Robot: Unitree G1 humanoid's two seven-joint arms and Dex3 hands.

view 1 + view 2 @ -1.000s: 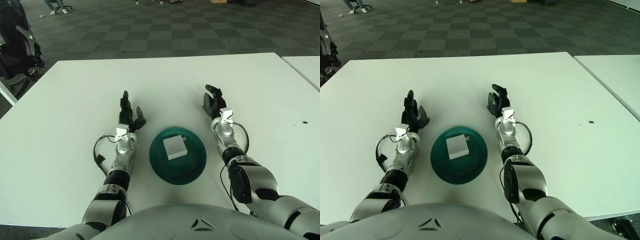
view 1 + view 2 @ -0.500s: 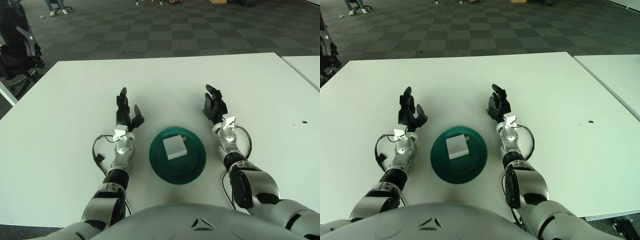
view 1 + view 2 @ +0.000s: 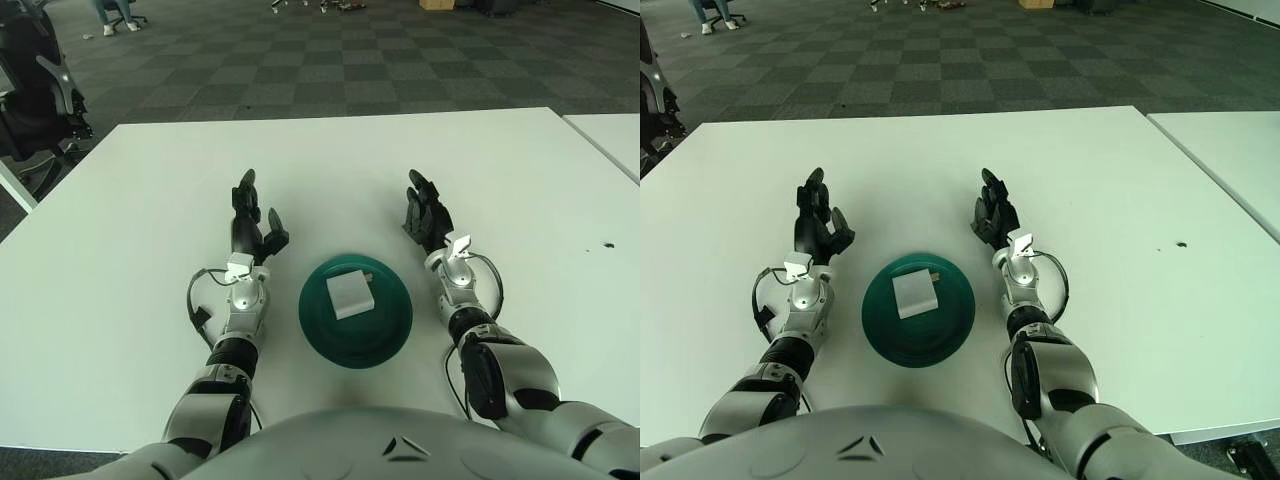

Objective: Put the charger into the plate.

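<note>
The left hand [image 3: 251, 224] hovers above the desk [image 3: 120, 260] at about 10 o'clock from the plate, its fingers spread wide and holding nothing. The right hand [image 3: 425, 214] is at roughly 2 o'clock from the plate, its fingers likewise loose and empty. Neither hand touches the plate; each sits just beside it with bare desk between.

Between the two forearms sits the dark green plate [image 3: 390, 330], near the robot's body. The white charger [image 3: 349, 295] lies flat inside it, a little toward 11 o'clock of the plate's middle, with what looks like its prongs at the 1 o'clock corner. It is wholly within the rim and not leaning on the edge.

Judging from this layout, the placing itself looks done, and the step in hand is the clean retreat. To do that well, both hands should stay open and keep away from the plate, moving outward toward 9 and 3 o'clock or straight back along the forearms rather than sweeping across the middle. The cable loops near the left wrist [image 3: 200, 300] and right wrist [image 3: 487, 280] sit on the sides away from the rim, but any pull-back should still lift slightly first so they do not catch the plate and slide it. The plate is shallow, and a nudge could tip the charger out.
</note>
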